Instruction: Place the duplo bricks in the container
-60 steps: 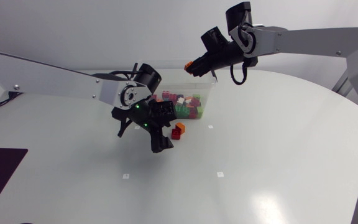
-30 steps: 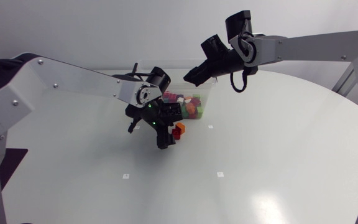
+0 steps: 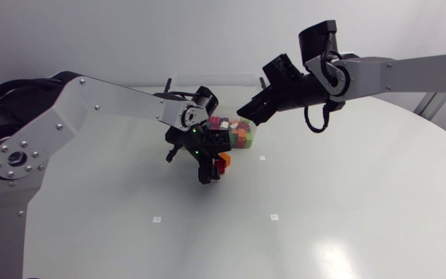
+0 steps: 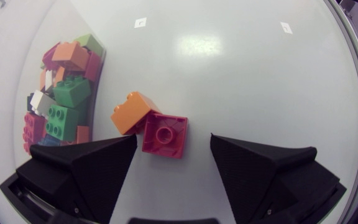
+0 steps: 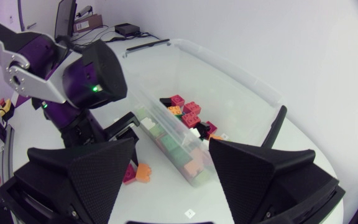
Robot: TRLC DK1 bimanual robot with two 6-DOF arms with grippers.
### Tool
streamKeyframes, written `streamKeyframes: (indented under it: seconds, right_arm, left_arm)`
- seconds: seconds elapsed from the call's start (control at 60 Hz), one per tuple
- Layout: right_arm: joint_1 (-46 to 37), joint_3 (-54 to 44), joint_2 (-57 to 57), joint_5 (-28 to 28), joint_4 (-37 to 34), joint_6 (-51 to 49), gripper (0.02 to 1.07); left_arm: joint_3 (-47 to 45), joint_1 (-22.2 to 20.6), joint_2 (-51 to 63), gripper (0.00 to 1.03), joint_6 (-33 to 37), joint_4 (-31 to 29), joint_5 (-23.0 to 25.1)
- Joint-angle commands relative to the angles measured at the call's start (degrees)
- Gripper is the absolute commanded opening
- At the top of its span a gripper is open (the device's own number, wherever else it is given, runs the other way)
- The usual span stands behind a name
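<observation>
Over the last second the left arm has been dipping slightly beside the container. The left gripper is now hanging just over the two loose bricks, with its fingers spread wide and pinching nothing. The right arm has been drawing back from above the container toward its own side. The right gripper is also standing open and empty, and the orange piece seen at its tips earlier is no longer showing.

The clear container is holding a heap of mixed bricks in green, red, orange, magenta and white, crowded against the wall nearest the loose pair. Those two are lying on the bench just beside that wall, touching each other. The magenta brick is sitting studs down and squarish, with no clear long axis. The orange brick seems to be tipped on an edge against it, its length pointing back toward the container.
</observation>
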Motion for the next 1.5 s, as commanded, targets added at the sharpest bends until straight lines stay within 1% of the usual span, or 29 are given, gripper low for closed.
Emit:
streamKeyframes:
  seconds: [0.0, 0.1, 0.183, 0.25, 0.333, 0.383, 0.5, 0.817, 0.95, 0.983, 1.0, 1.083, 1.1, 1.133, 1.183, 1.417, 1.483]
  right_arm:
    - [-0.49, -5.09, -2.84, -0.37, 1.29, -1.71, 0.89]
    - [-1.54, -9.13, -4.51, -0.46, 1.91, -2.32, 0.89]
    - [-2.6, -12.47, -5.83, -0.81, 3.05, -2.5, 0.89]
    - [-3.39, -14.58, -6.44, -1.51, 3.14, -3.03, 0.89]
    - [-3.39, -17.4, -7.14, -1.51, 4.37, -3.38, 0.89]
    - [-3.39, -18.19, -7.32, -1.42, 4.54, -3.29, 0.89]
    - [-2.16, -18.8, -7.14, -0.81, 4.63, -2.76, 0.89]
    - [4.7, -17.13, -2.31, 5.43, 5.6, -0.74, 0.89]
    - [6.01, -16.69, -0.99, 6.57, 6.04, -0.39, 0.89]
    - [6.1, -16.6, -0.99, 6.66, 6.04, -0.3, 0.89]
    - [6.1, -16.6, -0.99, 6.66, 6.04, -0.3, 0.89]
    - [6.1, -16.87, -1.26, 6.84, 5.95, -0.3, 0.89]
    - [6.1, -16.96, -1.34, 6.84, 5.95, -0.3, 0.89]
    - [6.1, -17.22, -1.61, 6.84, 5.95, -0.21, 0.89]
    - [6.1, -17.57, -1.87, 6.93, 6.04, -0.21, 0.89]
    - [5.84, -18.01, -2.66, 6.93, 6.04, -0.3, 0.89]
    - [5.84, -18.01, -2.93, 6.93, 6.04, -0.39, 0.89]
  left_arm:
    - [1.94, 0.56, 2.37, 0.71, 1.92, -1.58, -0.13]
    - [1.94, 0.47, 2.72, 0.58, 1.92, -1.94, -0.04]
    - [1.68, 0.47, 2.72, 0.51, 2.09, -2.29, 0.05]
    - [1.42, 0.56, 2.64, 0.39, 2.62, -3.17, 0.14]
    - [1.24, 0.64, 2.55, 0.29, 2.97, -4.48, 0.4]
    - [0.45, 0.64, 2.11, 0.25, 2.97, -4.48, 0.66]
    - [-1.57, 0.91, 0.35, 0.25, 3.24, -4.48, 1.19]
    - [-10.98, 3.98, -7.74, 0.25, 4.64, -3.69, 1.54]
    - [-13.88, 4.42, -8.79, 0.25, 5.08, -2.99, 1.46]
    - [-13.96, 4.42, -8.79, 0.27, 4.99, -2.99, 1.46]
    - [-13.88, 4.42, -8.79, 0.3, 4.73, -2.99, 1.46]
    - [-13.44, 4.33, -9.23, 0.76, 3.67, -2.99, 1.46]
    - [-13.35, 4.25, -9.32, 0.84, 3.5, -2.99, 1.46]
    - [-13.26, 3.9, -9.41, 0.92, 3.41, -2.99, 1.46]
    - [-12.91, 3.28, -9.32, 0.95, 2.18, -2.55, 1.46]
    - [-11.24, 1.35, -7.12, 0.95, -1.25, -2.11, -0.74]
    - [-9.48, 1.08, -5.98, 0.93, -3.53, -2.55, -2.15]
